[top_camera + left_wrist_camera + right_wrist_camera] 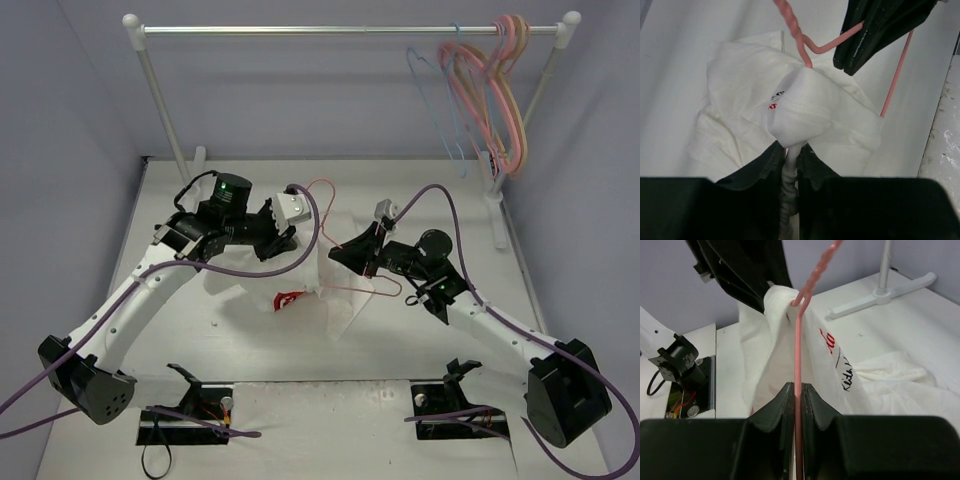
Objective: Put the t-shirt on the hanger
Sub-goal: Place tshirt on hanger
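Note:
The white t-shirt hangs bunched between the two grippers over the table, a bit of its red print showing. My left gripper is shut on a fold of the t-shirt, with cloth pinched between the fingers. The pinkish-red wire hanger stands partly inside the shirt, its twisted neck poking out of the cloth. My right gripper is shut on the hanger's wire, with the shirt draped just beyond. The hanger's far arm is hidden by the shirt.
A white clothes rail spans the back. A pale blue hanger and a bunch of pink and peach hangers hang at its right end. The rail's foot rests on the table. Purple cables loop over both arms.

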Motion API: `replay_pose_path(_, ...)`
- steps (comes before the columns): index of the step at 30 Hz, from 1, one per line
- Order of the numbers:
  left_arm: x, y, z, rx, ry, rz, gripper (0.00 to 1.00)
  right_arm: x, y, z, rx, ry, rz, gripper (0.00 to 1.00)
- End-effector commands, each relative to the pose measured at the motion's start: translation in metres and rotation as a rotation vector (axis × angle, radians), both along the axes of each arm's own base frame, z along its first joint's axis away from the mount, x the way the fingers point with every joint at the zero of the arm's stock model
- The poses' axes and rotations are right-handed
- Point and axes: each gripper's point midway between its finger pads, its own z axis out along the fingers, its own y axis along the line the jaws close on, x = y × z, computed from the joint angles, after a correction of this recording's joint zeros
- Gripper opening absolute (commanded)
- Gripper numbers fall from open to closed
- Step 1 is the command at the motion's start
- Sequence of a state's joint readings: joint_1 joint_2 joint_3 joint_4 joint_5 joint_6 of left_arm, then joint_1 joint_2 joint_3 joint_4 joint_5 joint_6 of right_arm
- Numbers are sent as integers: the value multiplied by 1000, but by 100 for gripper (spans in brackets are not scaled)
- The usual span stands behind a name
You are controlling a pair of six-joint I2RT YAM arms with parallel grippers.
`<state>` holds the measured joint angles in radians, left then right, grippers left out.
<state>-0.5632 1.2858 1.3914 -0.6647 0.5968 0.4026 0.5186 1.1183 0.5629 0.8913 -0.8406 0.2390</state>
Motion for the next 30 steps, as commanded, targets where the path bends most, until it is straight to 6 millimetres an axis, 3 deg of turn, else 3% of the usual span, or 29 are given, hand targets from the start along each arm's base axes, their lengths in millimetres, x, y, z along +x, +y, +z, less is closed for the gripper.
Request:
replay_pose_path(1,-3,-2,26,-63,-87,-25,7,9,4,50,65,-170,-10,0)
replay_pose_path(4,-5,2,24,-64,-105,-13,0,16,4,52,51,-163,-34,2)
replay_pose_path(6,-5,6,19,-56,-113,6,0,26,3,53,30,-157,-73,22)
replay_pose_path(10,-2,18,11,-35,-147,65,0,43,-3,49,-42,-159,-162,53)
replay_pose_path(15,9,34,8,-42,-213,195,0,75,-27,67,-91,-162,-387,64)
replay_pose_path(19,33,62,11,-3,-265,414,0,80,-46,89,-94,-163,-508,64)
replay_pose_path(21,39,68,11,10,-261,472,0,79,-49,88,-78,-122,-531,61)
replay_pose_path(25,50,81,17,13,-261,590,0,82,-41,46,-136,24,-539,43)
replay_pose_path(27,55,86,17,14,-268,639,0,75,-27,25,-170,74,-520,36)
replay_pose_path(29,55,87,14,12,-261,653,0,73,-16,6,-193,118,-538,36)
replay_pose_path(30,56,88,14,10,-263,658,0,63,-3,-3,-207,132,-514,36)
